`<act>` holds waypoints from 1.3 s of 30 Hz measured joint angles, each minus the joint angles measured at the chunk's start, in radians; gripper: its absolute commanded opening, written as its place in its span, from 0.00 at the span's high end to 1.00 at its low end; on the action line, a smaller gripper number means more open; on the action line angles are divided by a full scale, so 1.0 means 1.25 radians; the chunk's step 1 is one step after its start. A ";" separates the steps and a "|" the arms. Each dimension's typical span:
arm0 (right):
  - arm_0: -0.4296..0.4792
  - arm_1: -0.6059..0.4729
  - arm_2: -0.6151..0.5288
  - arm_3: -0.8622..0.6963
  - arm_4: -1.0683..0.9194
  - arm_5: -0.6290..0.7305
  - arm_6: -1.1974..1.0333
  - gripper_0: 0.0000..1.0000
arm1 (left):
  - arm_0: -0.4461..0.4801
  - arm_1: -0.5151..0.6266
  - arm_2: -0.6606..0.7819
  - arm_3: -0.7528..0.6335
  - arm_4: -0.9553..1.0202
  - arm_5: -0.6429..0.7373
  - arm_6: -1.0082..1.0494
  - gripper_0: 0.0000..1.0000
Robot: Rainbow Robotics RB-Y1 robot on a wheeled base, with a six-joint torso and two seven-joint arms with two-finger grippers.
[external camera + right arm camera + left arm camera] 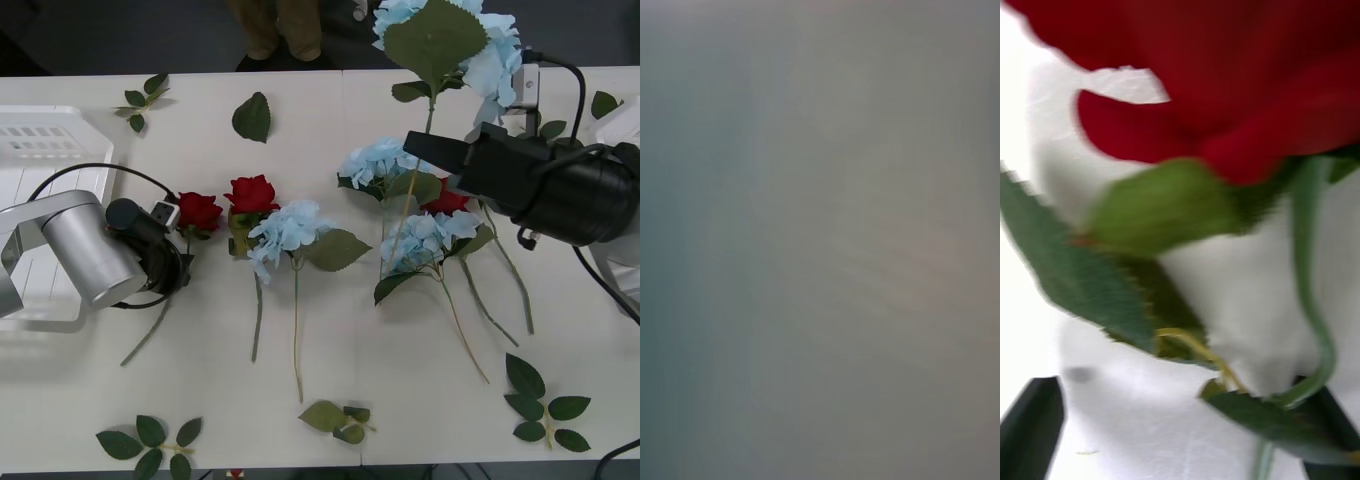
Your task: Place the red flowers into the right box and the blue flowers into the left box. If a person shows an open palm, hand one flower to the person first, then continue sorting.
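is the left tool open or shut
Open: the left tool has its two dark fingers at opposite corners, spread around the red rose stem, not yet closed.

No text, label, brand, number or sign can be read anywhere: none is seen on the flowers, on the arms, or on the desk (330, 330).

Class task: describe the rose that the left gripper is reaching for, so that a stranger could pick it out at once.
Start at the slotted white tray at the table's left edge. Just beside it, the left gripper sits over a red rose. It is the leftmost rose; the next rose touches a blue hydrangea, this one does not.
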 measured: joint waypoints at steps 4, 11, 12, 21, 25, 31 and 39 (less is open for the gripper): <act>-0.020 0.024 0.056 0.000 -0.003 -0.065 0.004 1.00 | 0.000 -0.011 0.000 -0.003 0.001 -0.004 0.000 1.00; -0.031 0.025 0.089 0.000 -0.003 -0.086 0.034 1.00 | 0.000 -0.027 0.000 -0.005 0.004 -0.009 0.000 1.00; -0.031 0.025 0.089 0.000 -0.003 -0.086 0.035 1.00 | 0.000 -0.028 0.000 -0.005 0.004 -0.009 0.000 1.00; -0.031 0.025 0.089 0.000 -0.005 -0.089 0.035 1.00 | 0.000 -0.030 -0.001 -0.005 0.004 -0.012 0.000 1.00; -0.031 0.025 0.089 0.000 -0.011 -0.089 0.035 1.00 | 0.000 -0.030 -0.001 -0.005 0.004 -0.012 0.000 1.00; -0.031 0.025 0.089 0.000 -0.013 -0.089 0.035 1.00 | 0.000 -0.030 0.002 -0.025 -0.006 -0.003 0.000 1.00; -0.031 0.025 0.089 -0.001 -0.014 -0.091 0.042 1.00 | 0.016 -0.038 0.269 -0.166 0.192 0.209 -0.232 1.00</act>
